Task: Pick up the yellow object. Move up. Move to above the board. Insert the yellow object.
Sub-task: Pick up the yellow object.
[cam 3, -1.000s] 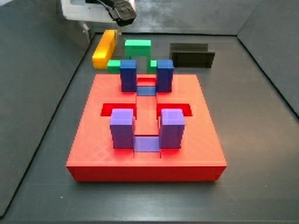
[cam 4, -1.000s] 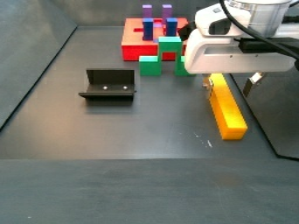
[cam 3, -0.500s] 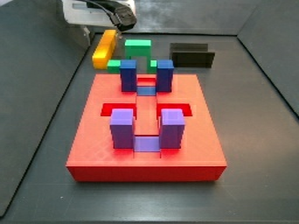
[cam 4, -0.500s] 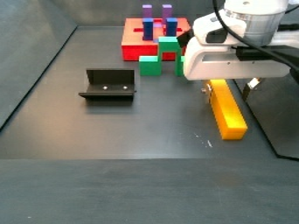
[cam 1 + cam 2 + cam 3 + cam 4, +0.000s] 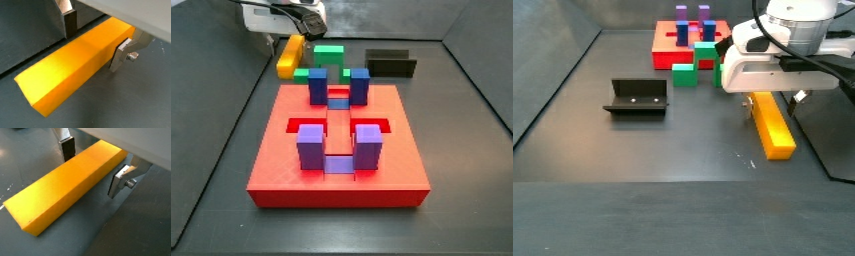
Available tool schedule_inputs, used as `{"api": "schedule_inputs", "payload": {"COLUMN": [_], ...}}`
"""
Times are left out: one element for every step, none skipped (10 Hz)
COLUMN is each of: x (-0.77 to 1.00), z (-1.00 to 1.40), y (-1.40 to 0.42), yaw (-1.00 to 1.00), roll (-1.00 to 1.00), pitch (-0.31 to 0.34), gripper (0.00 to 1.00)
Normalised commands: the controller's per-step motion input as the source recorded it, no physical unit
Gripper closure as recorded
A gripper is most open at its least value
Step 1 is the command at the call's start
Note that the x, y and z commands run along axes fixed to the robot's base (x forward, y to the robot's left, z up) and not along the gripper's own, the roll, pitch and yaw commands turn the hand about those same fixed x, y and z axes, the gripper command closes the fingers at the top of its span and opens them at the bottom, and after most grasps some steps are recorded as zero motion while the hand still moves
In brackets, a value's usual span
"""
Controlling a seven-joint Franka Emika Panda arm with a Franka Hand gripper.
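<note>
Yellow object point(image 5: 772, 125) flat on floor, end effector point(image 5: 97, 40) straddling it, apparently ungripped, red board point(image 5: 338, 150) apart

I'm getting even, bright overhead light; soft glare streaks the dark bench point(image 5: 660, 150). Both wrist views are slightly blurred up close, with the gripper point(image 5: 100, 37) casting faint shadows.

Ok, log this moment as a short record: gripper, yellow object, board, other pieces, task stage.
gripper: gripper low over the floor, one finger on each long side of the yellow object; contact cannot be told
yellow object: yellow object lying flat on the floor, one end under the gripper
board: board flat on the floor, apart from the bar, blue and purple posts upright
other pieces: green block and fixture on the floor
task stage: bar not yet lifted, judged from it lying flat
</note>
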Motion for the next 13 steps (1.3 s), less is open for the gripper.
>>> {"api": "schedule_inputs", "payload": {"x": [0.00,0.00,0.00,0.00,0.00,0.00,0.00,0.00,0.00,0.00,0.00,0.00,0.00], "z": [0.00,0.00,0.00,0.00,0.00,0.00,0.00,0.00,0.00,0.00,0.00,0.00,0.00], "y": [0.00,0.00,0.00,0.00,0.00,0.00,0.00,0.00,0.00,0.00,0.00,0.00,0.00], "yaw": [0.00,0.00,0.00,0.00,0.00,0.00,0.00,0.00,0.00,0.00,0.00,0.00,0.00], "roll": [0.00,0.00,0.00,0.00,0.00,0.00,0.00,0.00,0.00,0.00,0.00,0.00,0.00], "pitch": [0.000,0.000,0.000,0.000,0.000,0.000,0.000,0.000,0.000,0.000,0.000,0.000,0.000], "gripper": [1.00,1.00,1.00,1.00,1.00,1.00,1.00,1.00,1.00,1.00,1.00,1.00,1.00]}}
